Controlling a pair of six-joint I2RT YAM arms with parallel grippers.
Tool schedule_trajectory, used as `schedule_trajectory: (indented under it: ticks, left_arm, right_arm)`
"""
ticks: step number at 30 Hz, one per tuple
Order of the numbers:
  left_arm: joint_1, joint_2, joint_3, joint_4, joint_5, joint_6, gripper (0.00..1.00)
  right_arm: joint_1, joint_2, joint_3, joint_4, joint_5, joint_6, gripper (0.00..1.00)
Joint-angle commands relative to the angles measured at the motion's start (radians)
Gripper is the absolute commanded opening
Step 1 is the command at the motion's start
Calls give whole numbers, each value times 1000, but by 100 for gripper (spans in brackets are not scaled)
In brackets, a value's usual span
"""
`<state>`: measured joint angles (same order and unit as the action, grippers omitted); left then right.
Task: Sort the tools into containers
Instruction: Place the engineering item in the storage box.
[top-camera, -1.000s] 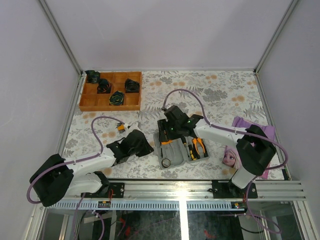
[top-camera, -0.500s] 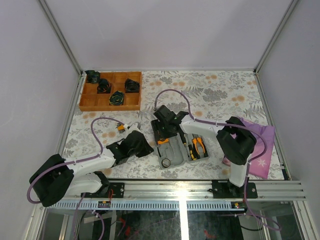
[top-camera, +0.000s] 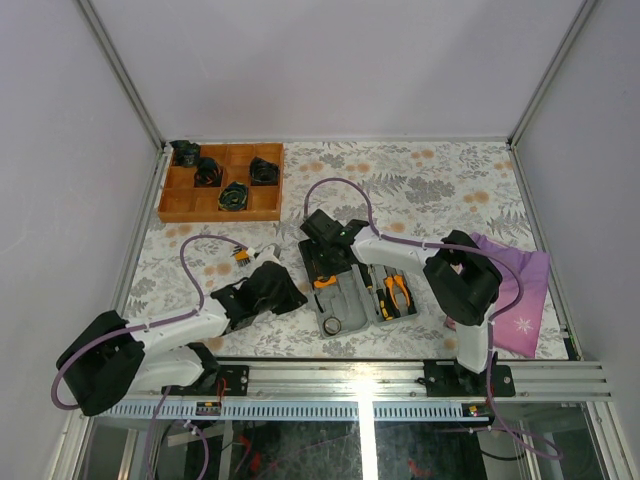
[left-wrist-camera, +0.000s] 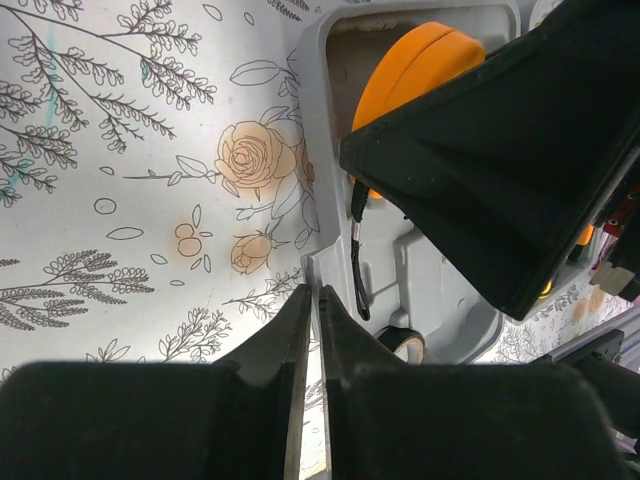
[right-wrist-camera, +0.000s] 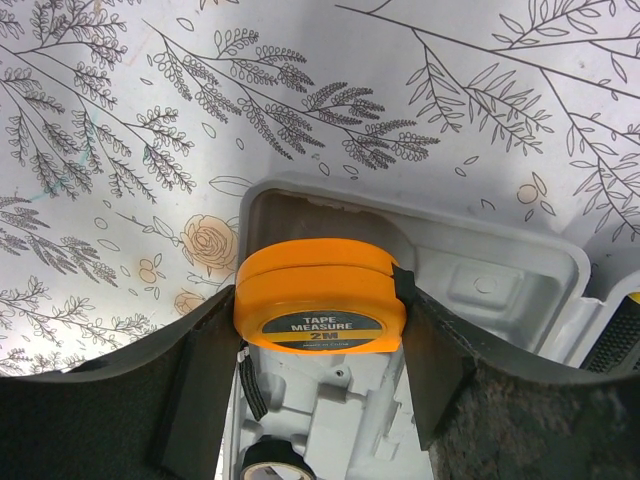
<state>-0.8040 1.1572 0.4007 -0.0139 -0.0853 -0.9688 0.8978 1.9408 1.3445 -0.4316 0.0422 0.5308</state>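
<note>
Floral-cloth table (top-camera: 450, 180). Right jaws part-open, clamped on tape measure (right-wrist-camera: 320, 305) at far end of grey case (top-camera: 345, 300). Left jaws closed, apparently pinching case rim. Step: seating tape. Next: lower squarely, then release.

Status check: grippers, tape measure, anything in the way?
Left gripper shut on the grey case rim. Right gripper part-open, clamped on the orange tape measure, at the case's corner recess; seated or not, cannot tell. Black roll lies beside, apart.

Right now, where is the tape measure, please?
Right wrist view: the tape measure is gripped by the right tool, over a corner recess of the grey case.
</note>
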Motion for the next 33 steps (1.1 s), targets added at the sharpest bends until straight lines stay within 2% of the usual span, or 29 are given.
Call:
schedule_trajectory:
  ticks: [1, 7, 17, 23, 28, 33]
  left_arm:
    - [8, -23, -24, -36, -16, 1, 5]
    - [9, -25, -26, -41, -20, 4, 6]
    - [9, -24, -26, -43, -21, 3, 6]
    - [9, -24, -25, -44, -22, 4, 6]
    - [9, -27, -30, -49, -25, 1, 6]
    - [9, -30, -31, -49, -24, 1, 5]
  right_arm:
    - [14, -19, 40, -66, 25, 1, 46]
    - [13, -46, 48, -76, 33, -1, 58]
    - [13, -30, 36, -63, -2, 1, 68]
    - [13, -34, 23, -44, 3, 6, 78]
    - [12, -56, 18, -40, 19, 10, 77]
    - [12, -115, -2, -5, 46, 2, 65]
